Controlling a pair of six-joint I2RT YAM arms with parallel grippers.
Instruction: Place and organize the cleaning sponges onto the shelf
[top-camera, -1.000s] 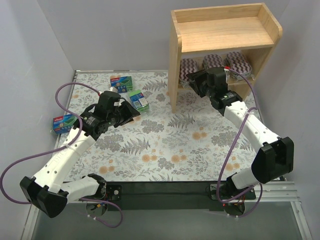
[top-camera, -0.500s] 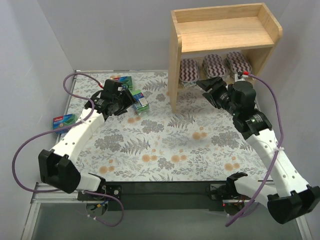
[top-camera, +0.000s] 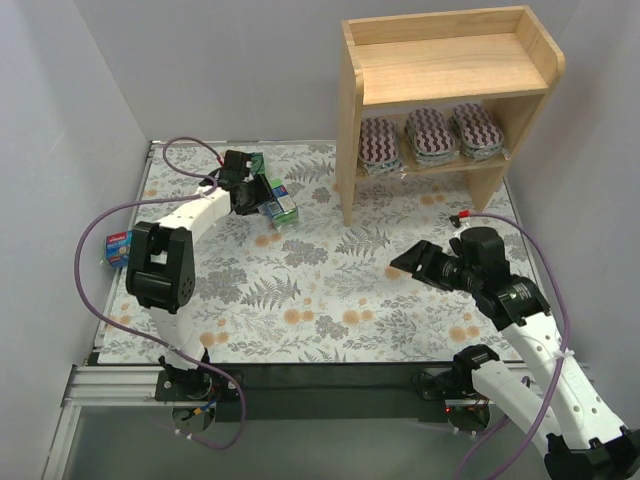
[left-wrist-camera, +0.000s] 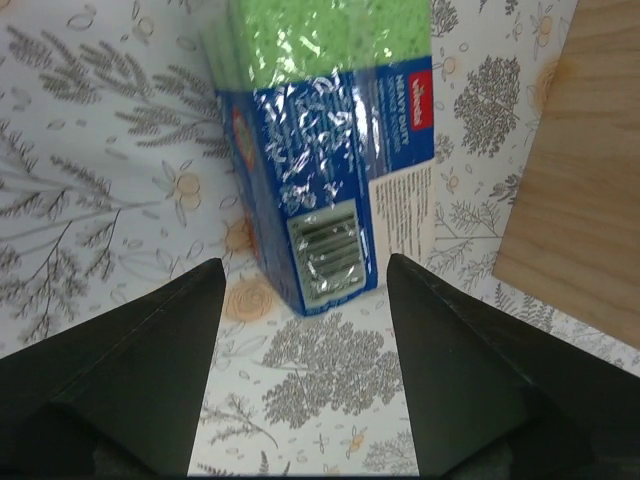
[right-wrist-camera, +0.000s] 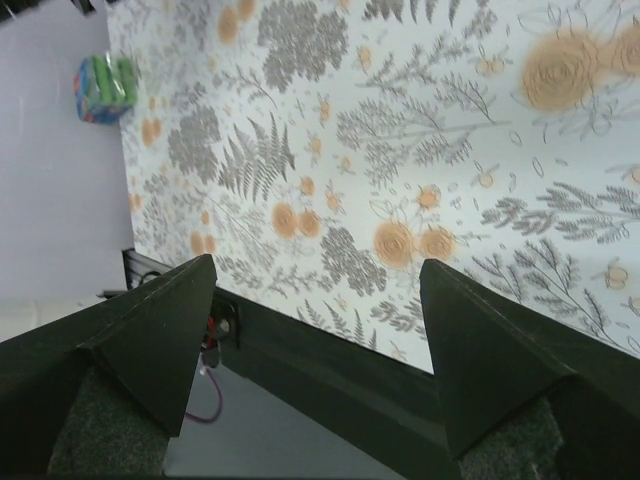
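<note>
Judging by eye, half done: three striped pads (top-camera: 430, 135) on the shelf (top-camera: 450, 70), lower tier; three green packs (top-camera: 278, 200) on the table (top-camera: 330, 300); left jaws wide astride one, right jaws wide, empty.

A cloth (top-camera: 330, 290) printed with grey ferns, leafy sprigs and orange flowers on white covers the table; plain pale walls (top-camera: 200, 70) close it in at the back and on both sides; a black strip (top-camera: 330, 378) runs along its near edge; a ribbed metal rail (top-camera: 100, 383) lies at the strip's left end; grey floor (top-camera: 330, 450) shows below.
</note>
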